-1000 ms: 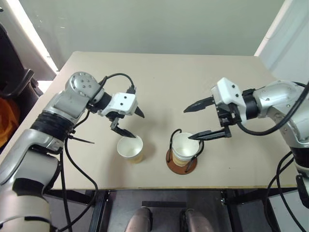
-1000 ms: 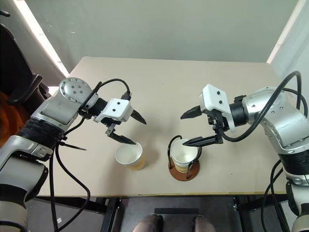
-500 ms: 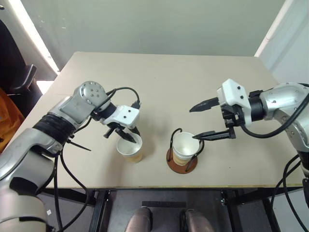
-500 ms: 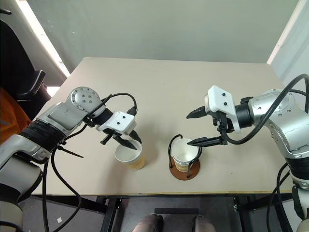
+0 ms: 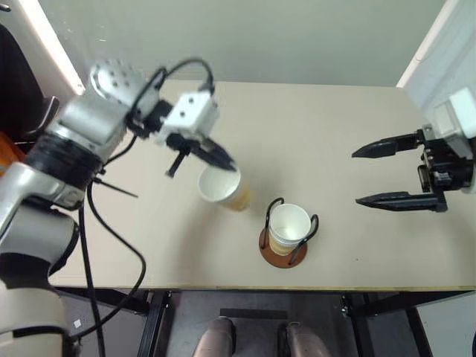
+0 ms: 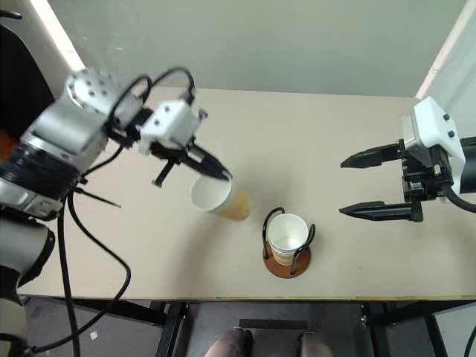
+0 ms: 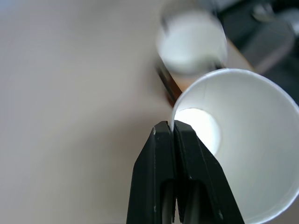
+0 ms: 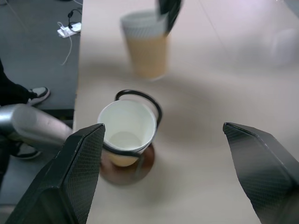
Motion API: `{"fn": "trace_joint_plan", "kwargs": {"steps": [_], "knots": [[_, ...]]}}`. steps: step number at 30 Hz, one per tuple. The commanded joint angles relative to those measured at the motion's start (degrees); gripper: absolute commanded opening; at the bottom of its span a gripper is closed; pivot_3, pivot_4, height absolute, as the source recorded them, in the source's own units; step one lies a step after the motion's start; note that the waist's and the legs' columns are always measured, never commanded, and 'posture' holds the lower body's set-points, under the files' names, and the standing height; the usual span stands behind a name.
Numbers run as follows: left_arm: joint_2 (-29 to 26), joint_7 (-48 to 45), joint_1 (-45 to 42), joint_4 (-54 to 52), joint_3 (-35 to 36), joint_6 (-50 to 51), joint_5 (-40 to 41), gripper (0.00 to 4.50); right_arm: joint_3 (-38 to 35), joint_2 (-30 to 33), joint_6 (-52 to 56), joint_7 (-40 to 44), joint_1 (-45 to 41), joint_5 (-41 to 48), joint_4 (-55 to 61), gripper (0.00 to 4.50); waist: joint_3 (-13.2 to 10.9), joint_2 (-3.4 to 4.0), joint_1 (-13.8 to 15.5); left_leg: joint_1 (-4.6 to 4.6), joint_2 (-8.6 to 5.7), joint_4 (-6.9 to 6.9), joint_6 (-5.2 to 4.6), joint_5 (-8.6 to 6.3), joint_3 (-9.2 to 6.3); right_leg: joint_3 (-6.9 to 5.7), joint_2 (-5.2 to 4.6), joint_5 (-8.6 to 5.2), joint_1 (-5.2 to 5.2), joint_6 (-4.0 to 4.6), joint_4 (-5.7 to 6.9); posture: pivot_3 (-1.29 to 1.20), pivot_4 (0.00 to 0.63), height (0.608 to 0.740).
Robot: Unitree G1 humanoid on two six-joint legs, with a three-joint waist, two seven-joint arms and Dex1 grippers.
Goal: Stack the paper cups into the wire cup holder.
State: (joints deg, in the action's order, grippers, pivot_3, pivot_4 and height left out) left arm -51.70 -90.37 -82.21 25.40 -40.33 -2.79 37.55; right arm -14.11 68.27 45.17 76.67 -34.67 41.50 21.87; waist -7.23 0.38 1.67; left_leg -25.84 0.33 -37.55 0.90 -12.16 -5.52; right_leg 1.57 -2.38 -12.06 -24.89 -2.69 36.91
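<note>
My left gripper [image 5: 227, 162] is shut on the rim of a paper cup [image 5: 223, 190], one finger inside and one outside. The cup hangs tilted above the table, up and to the left of the wire cup holder [image 5: 282, 253]. Its white inside faces the left wrist view [image 7: 247, 149]. The holder's reddish-brown base and black wire loops stand near the table's front edge, with a paper cup [image 5: 288, 223] upright inside. My right gripper [image 5: 357, 177] is open and holds nothing, well to the right of the holder. The right wrist view looks down on the holder [image 8: 140, 100] and the lifted cup [image 8: 145, 46].
The beige table [image 5: 335, 119] has bare room behind and to the right of the holder. Its front edge runs close below the holder. A dark chair [image 5: 18, 89] stands off the table's left side. A white power strip [image 8: 69, 29] lies on the floor.
My left gripper shut on the cup's rim, then lifted the cup up and right toward the holder. My right gripper, still open, drew back to the right, away from the holder.
</note>
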Motion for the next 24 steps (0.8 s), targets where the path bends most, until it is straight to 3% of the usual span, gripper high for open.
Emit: {"fn": "trace_joint_plan", "kwargs": {"steps": [1, 6, 13, 24], "knots": [[2.3, -2.1, -2.1, -1.2, 2.5, 1.2, 3.4, 0.04, -2.9, 0.5, 0.5, -3.0, 0.0, 1.6, 2.4, 4.21, 0.0, 0.06, 0.0, 0.01, -0.02, -0.05, -0.03, -0.02, 0.03, 0.01, 0.0, 0.01, 0.01, -0.05, 0.02, 0.0, 0.15, 0.74], [9.5, -2.1, -4.2, 2.3, 3.2, -0.4, 1.3, 0.04, -1.7, 0.6, 0.1, -5.9, 0.0, 1.1, 3.2, 4.21, 0.0, 0.09, -0.1, -0.07, -0.03, -0.5, -0.2, -0.09, 0.03, 0.07, -0.01, 0.15, 0.09, -0.39, 0.05, 0.0, 0.15, 0.74], [15.0, -2.1, -5.7, 6.8, 2.2, -2.3, -0.9, 0.04, -2.3, 1.7, 0.3, -6.7, 1.4, 1.5, 4.3, 4.21, 0.0, 0.11, 0.1, -0.17, -0.24, -0.64, -0.42, -0.08, 0.06, 0.16, -0.2, 0.27, 0.17, -0.69, -0.08, 0.0, 0.15, 0.74], [16.9, -2.1, -6.1, 5.5, -5.4, -2.6, 0.7, 0.04, -4.9, 3.5, 0.7, -8.7, 4.4, 1.6, 5.2, 4.21, 0.0, 0.11, 0.5, -0.22, -0.46, -0.72, -0.41, -0.04, 0.22, 0.22, -0.38, 0.11, 0.21, -1.05, -0.09, 0.0, 0.15, 0.74]]}}
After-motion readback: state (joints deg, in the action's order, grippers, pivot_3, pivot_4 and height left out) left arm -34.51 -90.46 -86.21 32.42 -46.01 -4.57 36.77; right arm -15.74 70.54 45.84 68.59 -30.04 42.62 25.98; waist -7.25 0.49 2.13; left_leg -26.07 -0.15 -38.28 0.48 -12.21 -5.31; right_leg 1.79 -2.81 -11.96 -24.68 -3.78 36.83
